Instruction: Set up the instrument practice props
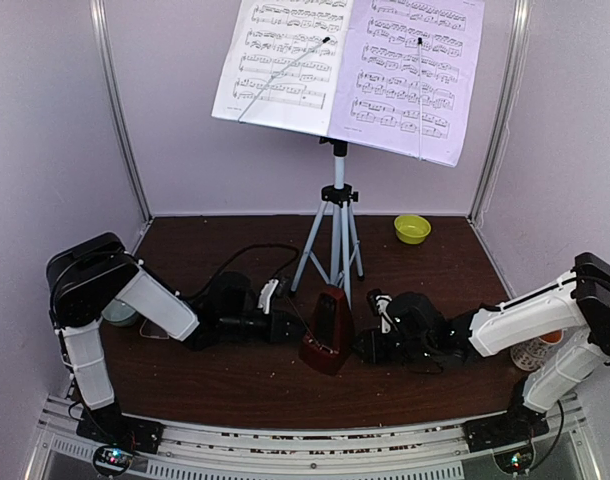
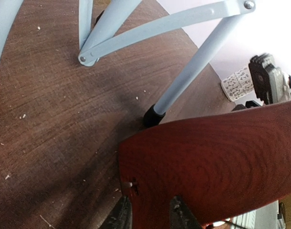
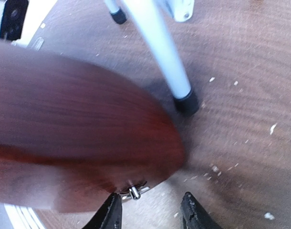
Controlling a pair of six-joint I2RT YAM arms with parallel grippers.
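The metronome [image 1: 327, 342] stands on the table [image 1: 225, 385] between the two grippers, just in front of the tripod [image 1: 337, 240].

In the left wrist view the metronome crowds the lower right and is cut off by the frame. The left gripper [image 2: 150, 217] shows only its fingertips at the bottom edge, one on either side of the metronome's near edge. I cannot tell whether they pinch it.

In the right wrist view the metronome is a blur filling the left. The right gripper [image 3: 152, 212] is released, with bare table showing between its tips. A small metal pin [image 3: 134, 192] on the metronome sits just ahead of one finger.

Only the top view shows what lies high above both grippers: a left sheet [image 1: 280, 60] and a right sheet [image 1: 410, 75], side by side atop the tripod, their upper edges cut off. A mug [image 1: 533, 352] is half hidden behind the right arm [image 1: 525, 320]. A bowl [image 1: 412, 228] sits well beyond the right gripper.
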